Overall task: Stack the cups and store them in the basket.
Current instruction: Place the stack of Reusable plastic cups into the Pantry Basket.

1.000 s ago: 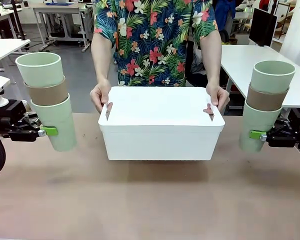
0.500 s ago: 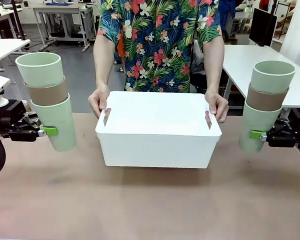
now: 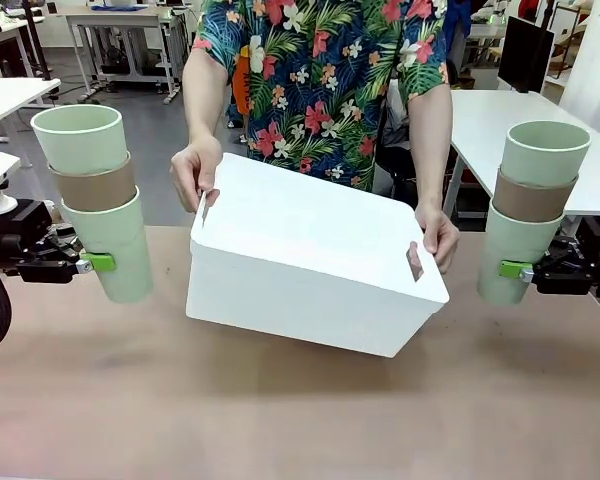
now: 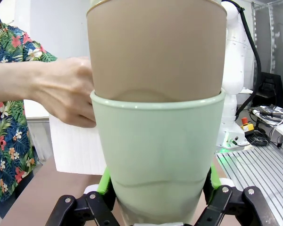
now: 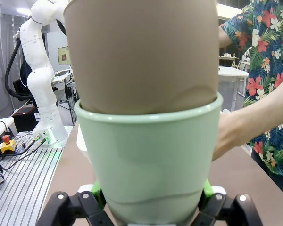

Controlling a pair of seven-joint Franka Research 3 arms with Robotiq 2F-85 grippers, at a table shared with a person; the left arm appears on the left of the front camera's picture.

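At the left, my left gripper (image 3: 92, 263) is shut on the bottom mint cup of a stack of three cups (image 3: 95, 200), mint, brown, mint. My right gripper (image 3: 520, 270) is shut on the bottom cup of a like stack (image 3: 532, 205) at the right. Each wrist view shows a mint cup (image 4: 158, 150) (image 5: 148, 157) clamped between green pads, a brown cup nested in it. The white basket (image 3: 310, 265) is held right side up and tilted by the person's hands (image 3: 195, 170) at its short ends, its left end raised off the table.
The brown table (image 3: 300, 410) has free room in front of the basket. The person in a floral shirt stands at the far edge, hands on the basket. White tables stand behind at left and right.
The person has lifted the basket off the table and tilted it, left end up, right end down. Both arms and their cup stacks have stayed still.
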